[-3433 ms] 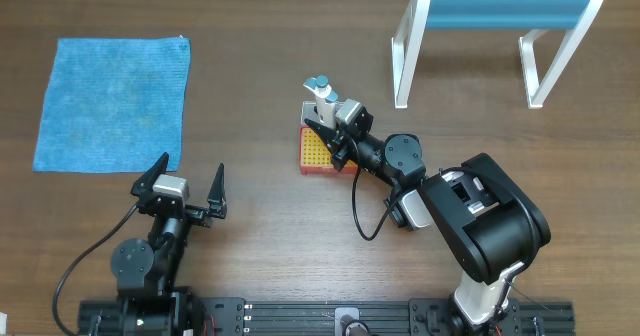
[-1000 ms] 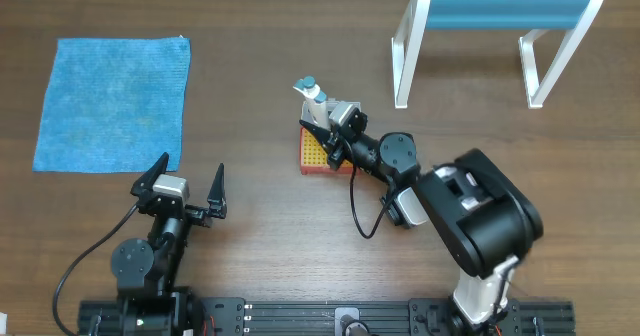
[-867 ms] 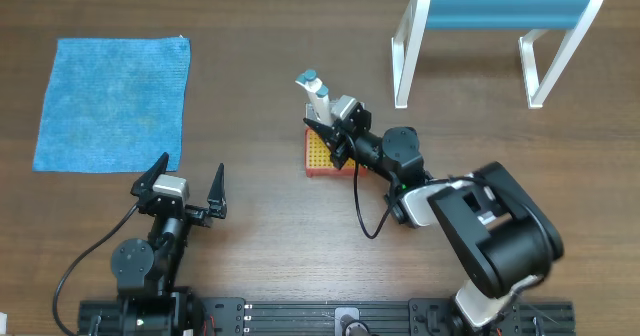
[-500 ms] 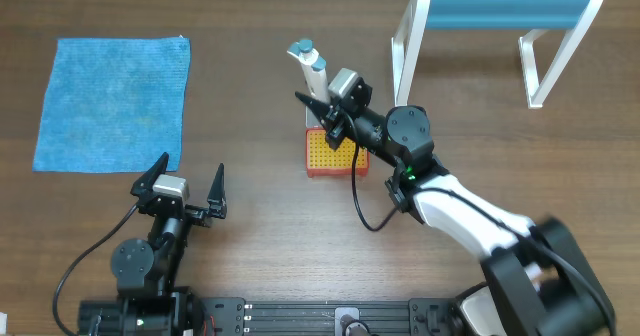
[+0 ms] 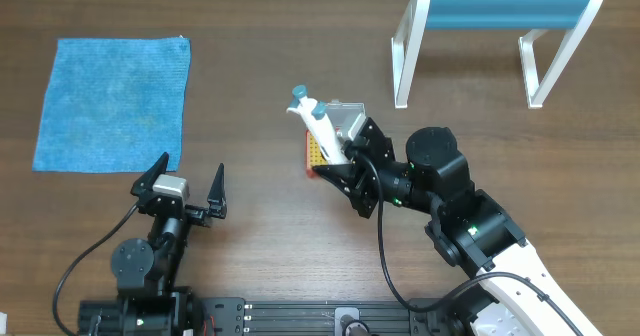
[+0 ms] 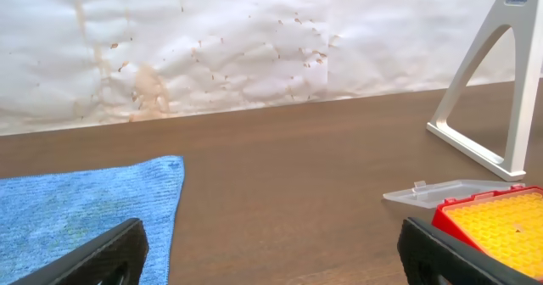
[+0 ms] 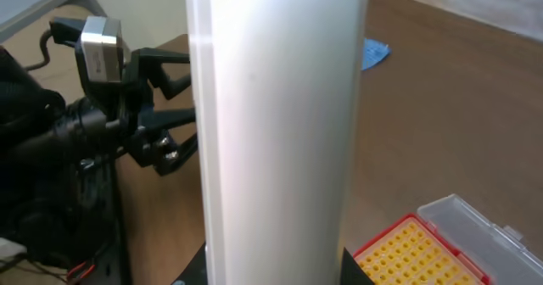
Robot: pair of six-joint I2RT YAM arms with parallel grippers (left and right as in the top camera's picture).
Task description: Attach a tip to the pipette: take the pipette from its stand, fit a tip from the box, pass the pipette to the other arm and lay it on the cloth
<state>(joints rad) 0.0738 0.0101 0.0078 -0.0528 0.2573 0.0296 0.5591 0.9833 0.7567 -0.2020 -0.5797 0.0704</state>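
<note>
Cloth (image 5: 112,104), one piece, blue, lies flat at the far left of the wooden table (image 5: 260,56). There is nothing on it. In the left wrist view its corner (image 6: 85,202) shows near the camera.

Next comes the left gripper (image 5: 190,166), one of two. It is low over the table, near the cloth's lower right corner. Its jaws are spread wide and hold nothing. In the left wrist view both fingers (image 6: 102,253) stand well apart, with bare wood between them.

In the middle there is one pipette (image 5: 316,121), white with a blue knob at its upper end. It is tilted, with the knob end toward the cloth side. The right gripper (image 5: 340,156) grasps it around the body, so the jaws are clenched on it from both sides. In the right wrist view the pipette (image 7: 271,132) stands as a wide white column close before the camera. Its lower end is hidden, so I cannot tell if a tip is on it.

Under and just beside the pipette is one box (image 5: 313,156), red, with a yellow rack of tips. Its clear lid (image 5: 347,109) is open and lies behind it. In the right wrist view the box (image 7: 407,251) is at the lower right, beside the pipette.

At the far right stands one stand (image 5: 500,36), white legs with a blue bar on top, well apart from the pipette.
</note>
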